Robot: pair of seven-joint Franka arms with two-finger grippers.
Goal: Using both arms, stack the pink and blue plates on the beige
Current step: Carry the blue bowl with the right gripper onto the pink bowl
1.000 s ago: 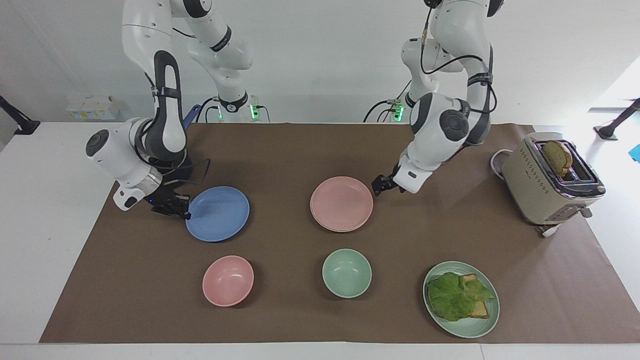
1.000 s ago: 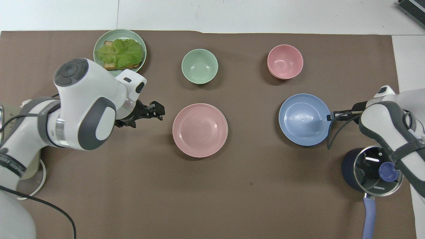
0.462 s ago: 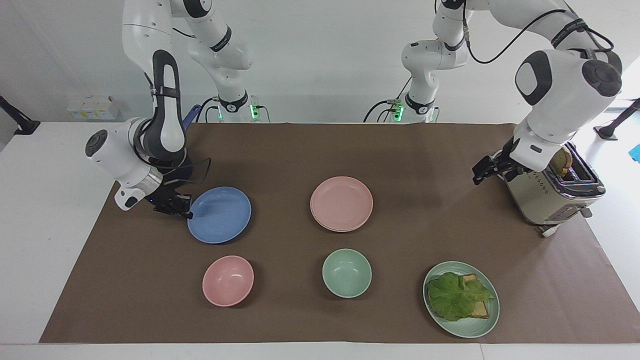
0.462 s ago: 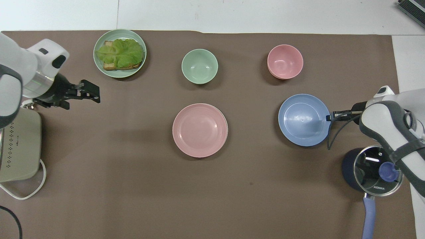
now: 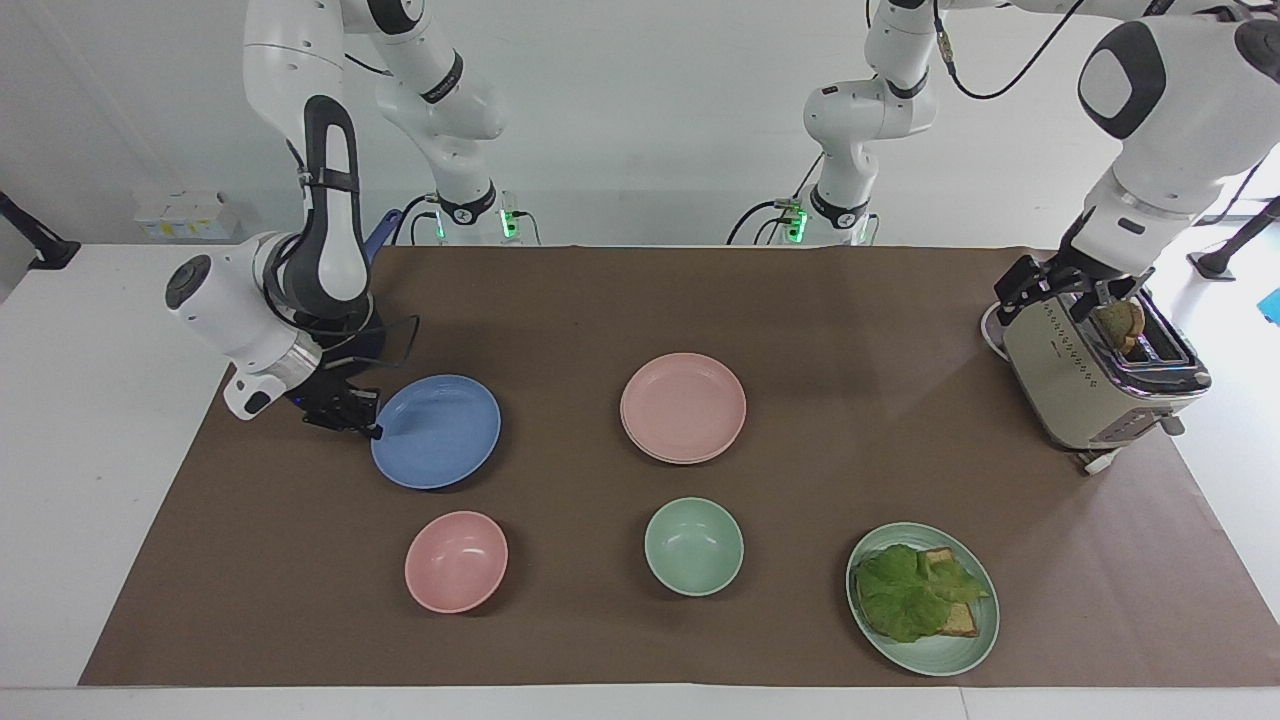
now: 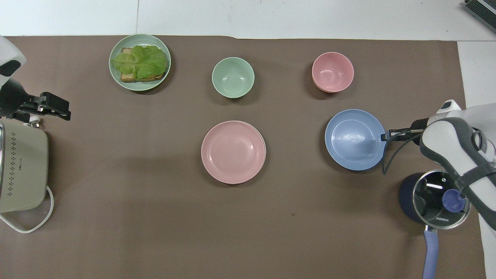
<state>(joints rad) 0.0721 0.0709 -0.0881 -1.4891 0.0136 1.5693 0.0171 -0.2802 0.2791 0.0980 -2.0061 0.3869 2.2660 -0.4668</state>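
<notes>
The pink plate [image 5: 683,405] [image 6: 233,151] lies in the middle of the brown mat, on top of the beige plate [image 5: 676,461], of which only a thin pale rim shows. The blue plate [image 5: 436,431] [image 6: 354,139] sits toward the right arm's end of the table. My right gripper [image 5: 365,425] [image 6: 385,136] is shut on its rim, on the side nearest that arm. My left gripper [image 5: 1012,290] [image 6: 62,110] hangs open and empty in the air, over the toaster's corner.
A beige toaster [image 5: 1080,385] with toast in it stands at the left arm's end. A pink bowl [image 5: 456,561], a green bowl [image 5: 693,546] and a green plate [image 5: 940,662] with lettuce and toast line the edge farthest from the robots. A glass-lidded pot [image 6: 438,197] sits beside the right arm.
My left arm has swung away from beside the pink plate, rising toward the toaster. My right gripper has kept its hold on the blue plate, which has barely shifted.
</notes>
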